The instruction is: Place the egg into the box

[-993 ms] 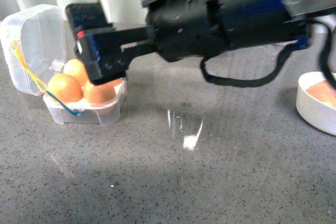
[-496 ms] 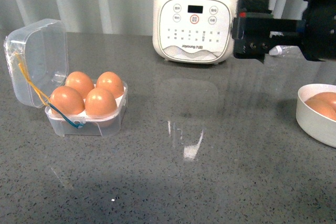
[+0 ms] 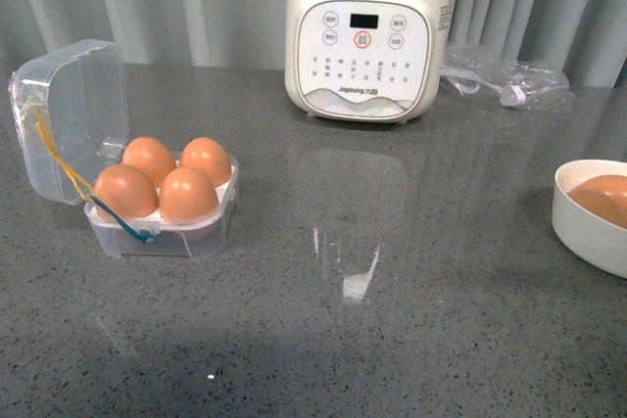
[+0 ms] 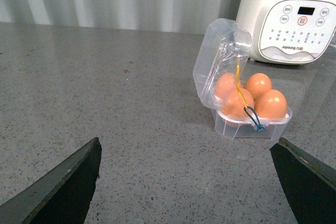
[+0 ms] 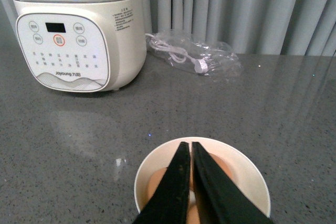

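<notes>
- Egg (image 3: 206,159): orange-brown, oval, seated in a rear hollow of the box (image 3: 157,234). Three matching eggs fill the other hollows, and nothing tells them apart.
- Box: clear case with a white tray, on the grey counter (image 3: 392,340) to the robot's left. All four hollows are occupied. The domed lid (image 3: 71,115) is hinged back and stands open. A yellow cord (image 3: 59,159) and a blue cord (image 3: 132,226) run from lid to tray.
- Bowl (image 3: 588,234): round and white, well apart from the box on the robot's right. It holds at least two brown eggs; the exact count is hidden.
- Right gripper (image 5: 189,150): above the bowl, fingers pressed together with nothing between them.
- Left gripper (image 4: 187,145): fingers spread wide and empty, facing the box from well apart.
- Step, as judged: placing looks complete, since no hollow is free.
  - Both arms are best kept off the raised lid and cords.
  - If the lid is to be closed, press lightly on the dome.
  - Lifting another egg would need the right fingers spread first, and the box has no room for it.
- Also present: a white appliance (image 3: 361,36) and a clear bag (image 3: 505,80) at the back.
</notes>
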Tool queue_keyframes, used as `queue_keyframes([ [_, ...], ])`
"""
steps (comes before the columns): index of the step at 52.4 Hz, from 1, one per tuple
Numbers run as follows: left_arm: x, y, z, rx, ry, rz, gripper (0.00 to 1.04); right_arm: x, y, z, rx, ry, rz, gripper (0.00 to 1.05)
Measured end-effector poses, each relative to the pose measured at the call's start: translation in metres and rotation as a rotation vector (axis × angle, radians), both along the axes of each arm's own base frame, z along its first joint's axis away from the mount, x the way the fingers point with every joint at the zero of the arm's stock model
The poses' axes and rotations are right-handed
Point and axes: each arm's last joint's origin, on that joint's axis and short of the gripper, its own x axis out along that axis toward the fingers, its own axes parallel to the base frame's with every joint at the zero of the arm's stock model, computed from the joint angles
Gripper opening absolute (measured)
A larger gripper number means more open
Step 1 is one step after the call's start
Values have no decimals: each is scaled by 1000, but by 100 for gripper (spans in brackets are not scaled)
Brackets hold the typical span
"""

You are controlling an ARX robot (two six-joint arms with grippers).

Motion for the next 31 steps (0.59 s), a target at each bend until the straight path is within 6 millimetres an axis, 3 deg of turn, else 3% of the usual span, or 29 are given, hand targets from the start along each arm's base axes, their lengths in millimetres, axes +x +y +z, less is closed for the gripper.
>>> queue_keyframes([
  [1,0,0,0,0,0,0,98,-4,-3,-1,0,-3,-1,3],
  [31,0,0,0,0,0,0,98,-60,-36,-21,-1,-7,-5,3],
])
